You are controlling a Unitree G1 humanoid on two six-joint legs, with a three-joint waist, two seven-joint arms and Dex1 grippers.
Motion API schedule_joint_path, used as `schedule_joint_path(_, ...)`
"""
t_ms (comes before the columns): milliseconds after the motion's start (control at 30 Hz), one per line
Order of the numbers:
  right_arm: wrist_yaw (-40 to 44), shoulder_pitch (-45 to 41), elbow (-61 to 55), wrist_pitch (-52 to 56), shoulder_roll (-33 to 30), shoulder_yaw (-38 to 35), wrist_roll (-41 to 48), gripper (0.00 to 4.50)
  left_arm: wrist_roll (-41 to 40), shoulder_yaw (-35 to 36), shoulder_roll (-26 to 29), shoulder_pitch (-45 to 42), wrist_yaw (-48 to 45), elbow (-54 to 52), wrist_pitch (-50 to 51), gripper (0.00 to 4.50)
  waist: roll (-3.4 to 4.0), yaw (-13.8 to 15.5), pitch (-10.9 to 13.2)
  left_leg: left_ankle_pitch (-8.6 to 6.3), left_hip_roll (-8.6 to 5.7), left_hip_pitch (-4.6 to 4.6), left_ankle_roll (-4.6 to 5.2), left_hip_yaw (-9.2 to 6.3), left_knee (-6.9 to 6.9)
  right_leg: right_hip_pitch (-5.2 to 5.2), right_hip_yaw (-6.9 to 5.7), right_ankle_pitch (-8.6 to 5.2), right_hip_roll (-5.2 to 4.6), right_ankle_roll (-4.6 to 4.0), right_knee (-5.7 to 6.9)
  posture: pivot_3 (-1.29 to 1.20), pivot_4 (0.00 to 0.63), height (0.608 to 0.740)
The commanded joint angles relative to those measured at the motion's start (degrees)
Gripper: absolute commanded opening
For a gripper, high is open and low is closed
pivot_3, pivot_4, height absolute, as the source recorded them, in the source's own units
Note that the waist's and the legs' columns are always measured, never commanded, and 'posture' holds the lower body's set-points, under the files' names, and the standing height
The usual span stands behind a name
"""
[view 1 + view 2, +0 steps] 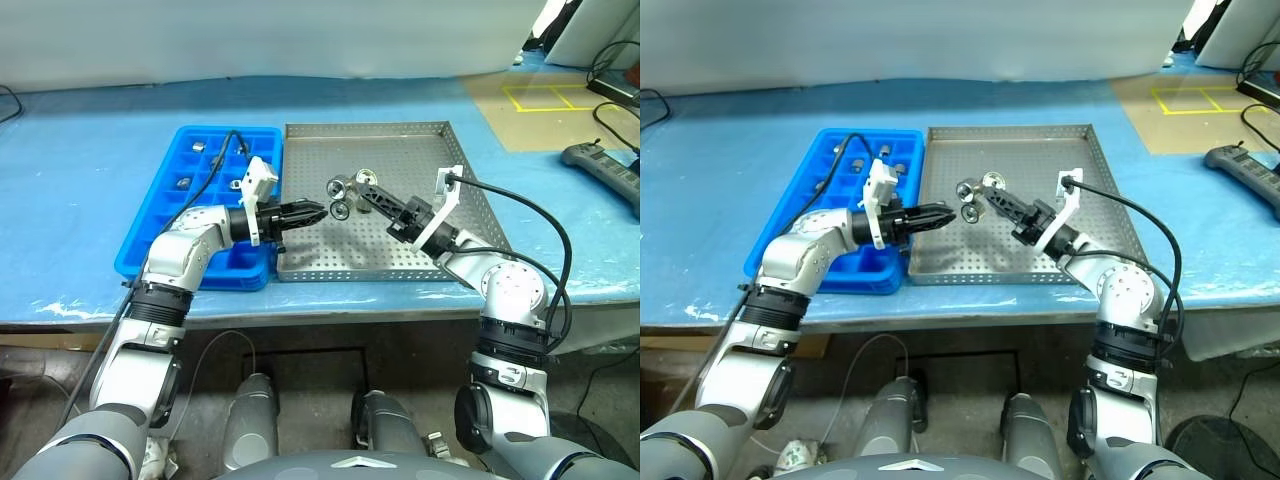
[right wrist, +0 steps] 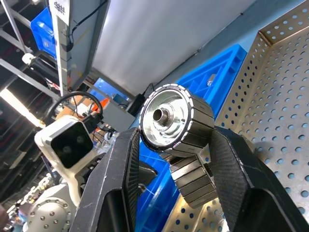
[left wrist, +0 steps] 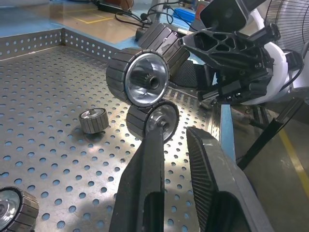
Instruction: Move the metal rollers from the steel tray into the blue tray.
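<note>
The right tool grips one of the metal rollers between its two fingers, lifted above the steel tray; its bright end face with the dark centre hole faces the right wrist camera. The left tool is closed with nothing in it, its tip pointing level toward the held roller and close beside it; just past that tip a second roller hangs in the air against the held one. More rollers lie nearby on the steel tray, one small and apart. The blue tray touches the steel tray's left wall on the counter; a few rollers already sit in its far compartments.
</note>
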Motion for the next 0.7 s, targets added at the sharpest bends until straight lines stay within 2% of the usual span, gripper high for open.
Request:
schedule_joint_path(33,-2.08,-2.94,-5.3,0.8,1.11,-1.8,8.62,1.74,0.45,0.08,-0.17,-0.64,-0.35,-0.12,-1.56,0.79,0.0,-0.04,0.0,0.0,0.0,-0.02,0.0,0.0,-0.01,-0.02,0.0,0.0,0.0,0.0,0.0,-0.07,0.15,0.74)
schedule_joint_path(233,-6.12,-3.71,-6.91,0.75,0.89,-1.65,15.66,1.74,-1.55,1.96,-1.62,-1.79,0.27,1.29,0.36,0.79,0.0,0.09,0.0,0.01,-0.01,-0.02,-0.01,0.01,-0.01,-0.02,-0.01,0.0,0.0,0.0,0.0,-0.08,0.15,0.74)
schedule_joint_path(333,-6.83,-3.5,-7.52,0.5,0.02,-0.95,17.78,1.74,-11.27,6.76,-2.21,-3.55,-1.97,0.37,10.81,0.79,0.0,0.05,0.0,0.03,-0.01,-0.04,-0.05,0.06,-0.01,-0.03,-0.02,0.0,-0.01,0.0,0.0,-0.08,0.15,0.74)
schedule_joint_path(400,-7.17,-3.3,-7.36,-0.02,-0.62,-0.61,18.12,1.74,-14.05,8.38,-2.24,-4.27,-1.98,0.17,13.84,0.79,0.0,-0.01,0.0,0.06,-0.03,-0.03,-0.09,0.09,-0.01,-0.05,-0.01,0.0,0.0,0.0,0.05,-0.08,0.15,0.74)
schedule_joint_path(500,-7.31,-3.15,-7.02,-0.68,-1.46,-0.29,18.46,1.74,-12.82,7.16,-1.56,-4.37,-2.11,0.18,14.0,1.41,0.0,0.0,0.0,0.08,-0.03,-0.03,-0.12,0.1,-0.03,-0.06,-0.02,0.0,0.02,0.0,0.05,-0.08,0.15,0.74)
schedule_joint_path(700,-7.67,-3.37,-6.67,-1.52,-1.96,0.39,19.06,1.74,-8.53,2.92,-1.71,-3.29,-2.12,-0.53,11.06,3.37,0.0,0.08,0.0,0.07,-0.02,-0.07,-0.12,0.07,-0.06,-0.06,-0.02,0.0,0.01,0.02,-0.04,-0.08,0.15,0.74)
